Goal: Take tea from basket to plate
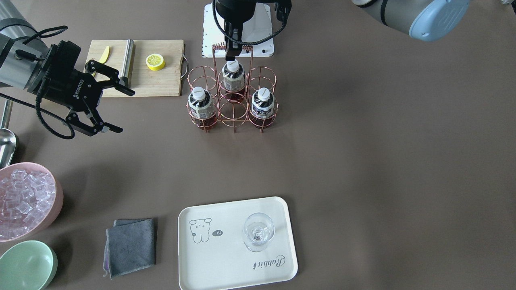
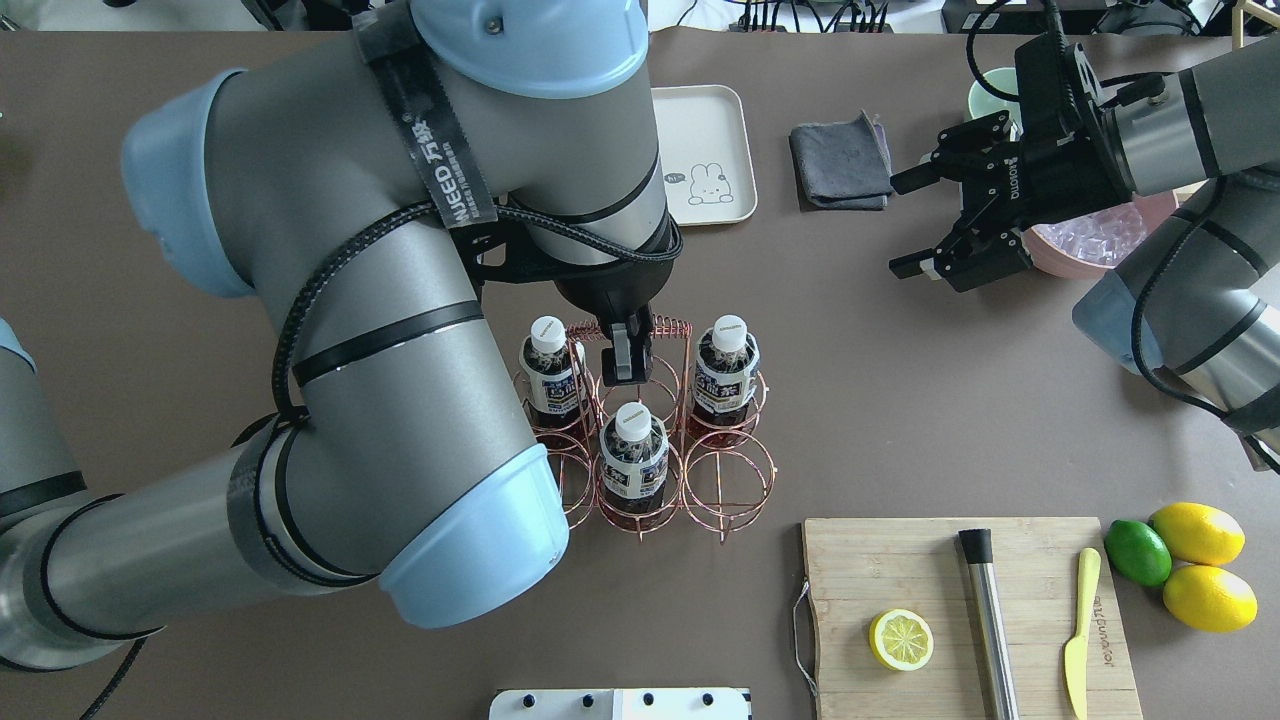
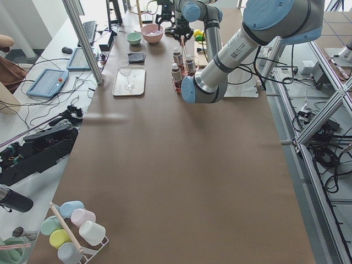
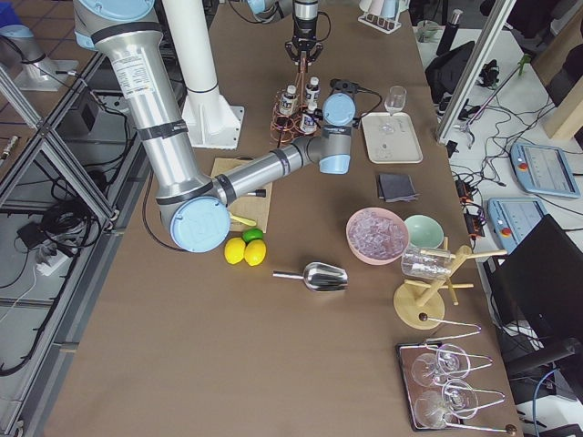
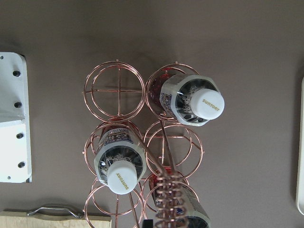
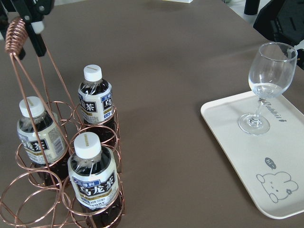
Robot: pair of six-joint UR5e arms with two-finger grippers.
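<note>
The basket (image 1: 234, 110) is a rose-gold wire rack at mid-table holding three bottles. The tea (image 1: 233, 77), with a white cap and beige label, stands in the middle cell of the row nearest the robot; it also shows in the overhead view (image 2: 632, 458) and the right wrist view (image 6: 36, 135). My left gripper (image 2: 625, 360) holds the basket's coiled handle just above the tea; its fingers are closed on it. My right gripper (image 1: 123, 112) is open and empty, above bare table to the robot's right of the basket. The plate (image 1: 225, 262) lies on the far side.
A wine glass (image 1: 258, 231) stands on the plate. Two blue-and-white-label bottles (image 1: 201, 104) (image 1: 263, 102) stand in the outer cells of the basket's far row. A cutting board (image 1: 161, 80) holds a lemon half, knife and metal rod. An ice bowl (image 1: 28, 201), green bowl (image 1: 26, 266) and grey cloth (image 1: 131, 245) lie nearby.
</note>
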